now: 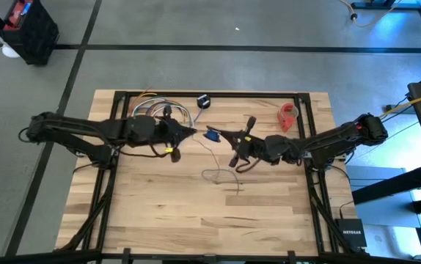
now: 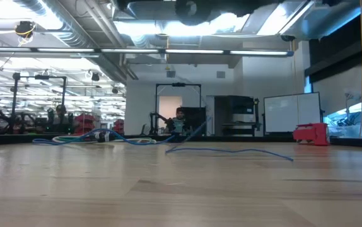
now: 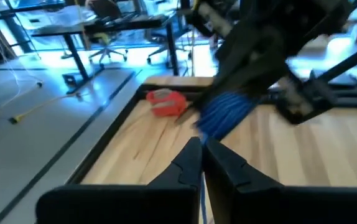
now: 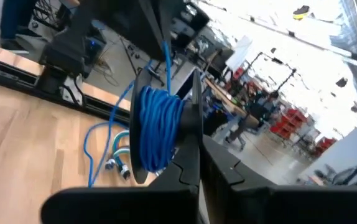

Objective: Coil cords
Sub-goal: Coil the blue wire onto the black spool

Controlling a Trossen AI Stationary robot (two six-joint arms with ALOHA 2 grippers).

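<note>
Between both tools (image 1: 212,135), the coiled cord (image 1: 213,134) hangs pinched.

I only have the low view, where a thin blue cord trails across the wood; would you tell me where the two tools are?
Observer: Both meet above the middle of the wooden table: left tool facing right tool.
Operator: Is any cord wound?
Observer: Yes, the thin blue flexible cord forms a tight coil at the right tool's tips.
Operator: And the left tool?
Observer: Its fingers are shut on a strand leading towards that coil.
</note>
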